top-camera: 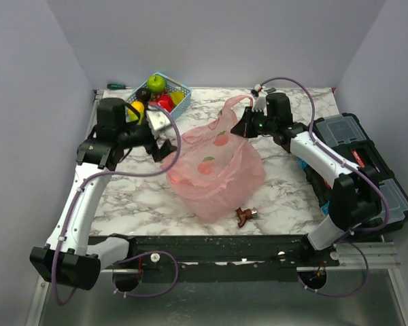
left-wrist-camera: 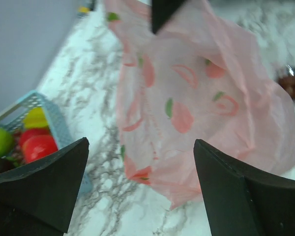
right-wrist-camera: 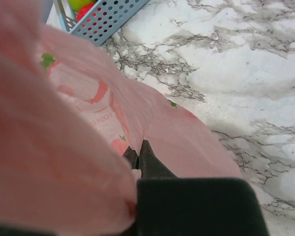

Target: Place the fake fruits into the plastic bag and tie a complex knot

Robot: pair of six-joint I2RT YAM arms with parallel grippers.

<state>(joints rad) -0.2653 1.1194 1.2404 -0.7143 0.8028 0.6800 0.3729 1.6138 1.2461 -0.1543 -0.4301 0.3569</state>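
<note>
While right jaws pinch the plastic bag (top-camera: 217, 173), left arm (top-camera: 81, 204) outstretched; left jaws wide, empty.

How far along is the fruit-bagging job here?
Done: nothing visible; the fake fruits sit in the blue basket. In hand: the right end effector is shut on the plastic bag, holding its edge up; the left end effector hangs open beside it. Left: bagging fruits, tying the bag.

The right gripper (right-wrist-camera: 137, 151) pinches a fold of the pink plastic bag (right-wrist-camera: 54, 162) above the marble worktop (right-wrist-camera: 246, 73), with the blue basket (right-wrist-camera: 105, 19) beyond.
</note>
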